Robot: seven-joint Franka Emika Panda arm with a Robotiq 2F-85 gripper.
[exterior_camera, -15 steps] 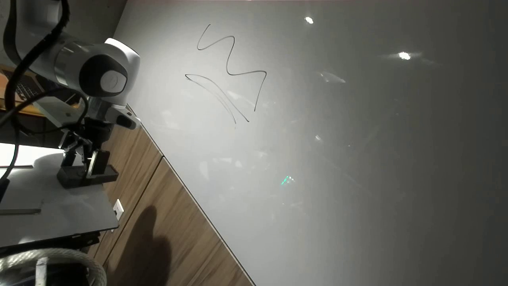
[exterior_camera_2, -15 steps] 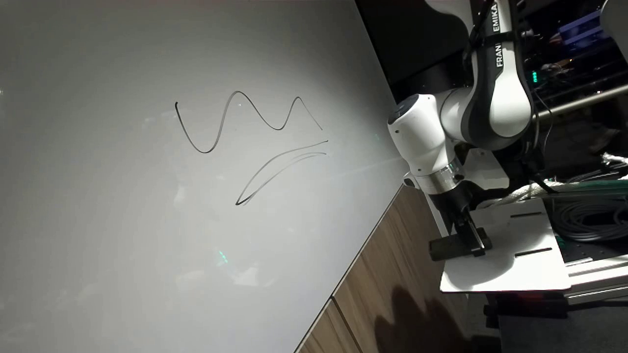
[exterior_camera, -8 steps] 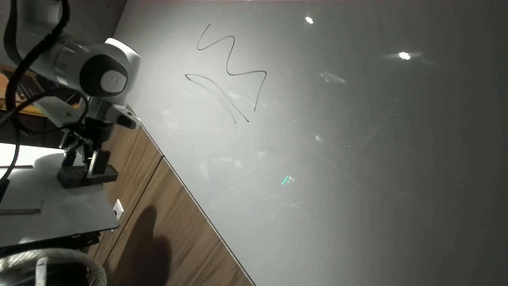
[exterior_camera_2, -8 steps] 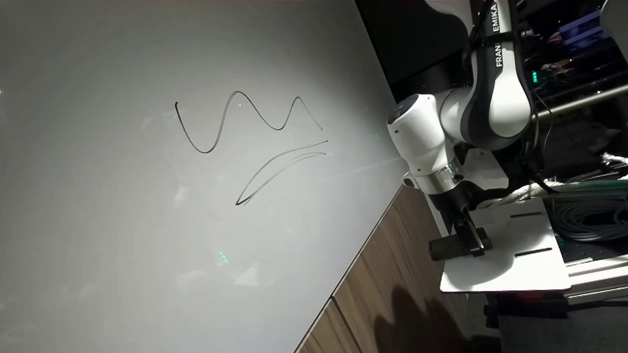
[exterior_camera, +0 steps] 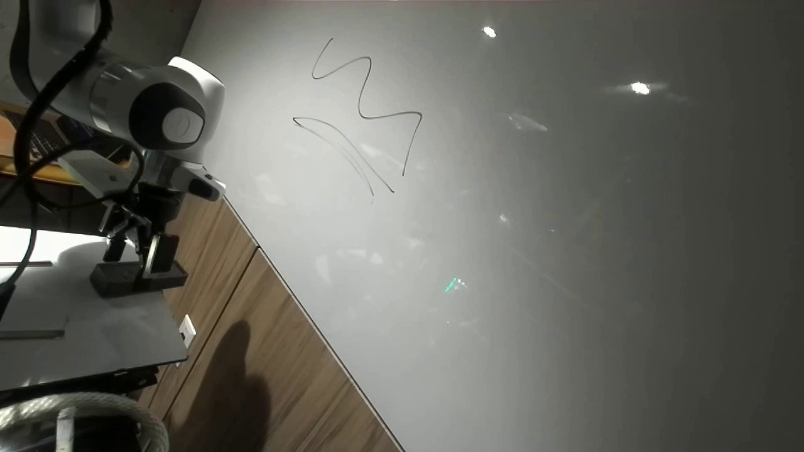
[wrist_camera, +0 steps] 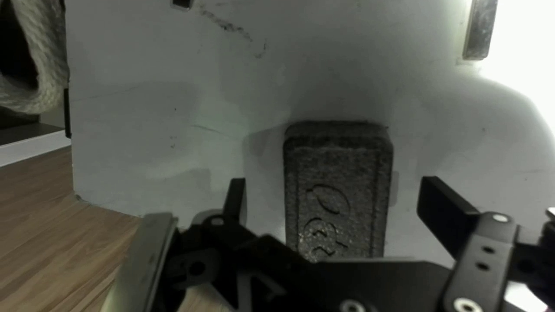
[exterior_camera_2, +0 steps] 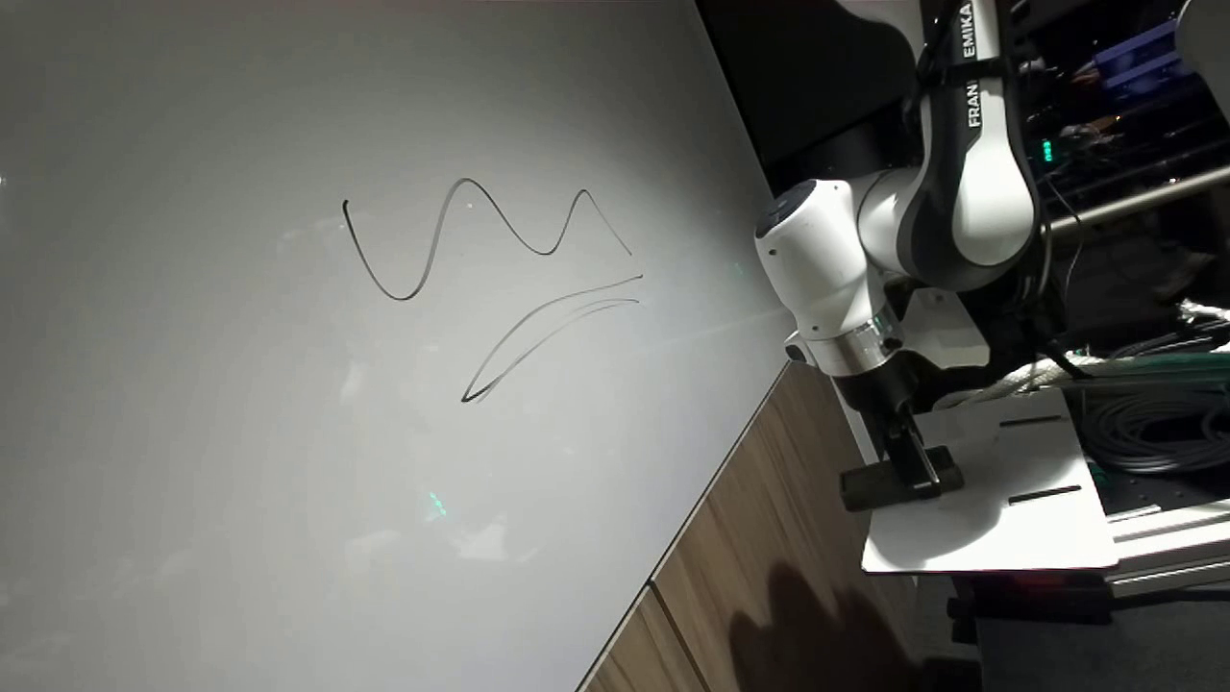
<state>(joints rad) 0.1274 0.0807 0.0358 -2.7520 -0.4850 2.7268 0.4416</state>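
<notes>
1. The hand (wrist_camera: 333, 188) is in released state: in the wrist view its two black fingers (wrist_camera: 235, 197) stand wide apart.
2. Between these fingers is the dark grey block (wrist_camera: 338, 169), with a visible gap on each side. It has rounded corners and curved marks on its upper face. Its nearest end is hidden behind the hand's own mechanism.
3. Beneath the hand, a white platform (wrist_camera: 143, 130) bears this block. Whether the hidden end passes over the edge, I cannot tell.
4. The platform has dark slots (exterior_camera_2: 1045, 495), a little away from the hand. In the wrist view, a greyish surface shows inside one of them.
5. Beside the platform, lower than the hand, a thick white rope (exterior_camera: 94, 402) bends around a dark hollow; what is inside is too dark to tell.
6. Past the platform lies a coil of cable (exterior_camera_2: 1153, 437), in a shadowed space of the frame.
7. On the opposite side from the coil, beyond the hand, is a wooden panel (exterior_camera: 295, 376) with a shadow on it.
8. Farthest from the hand, a large glossy board (exterior_camera: 597, 314) carries a black wavy line (exterior_camera_2: 444, 213) and a narrow bent curve (exterior_camera_2: 538, 308).
</notes>
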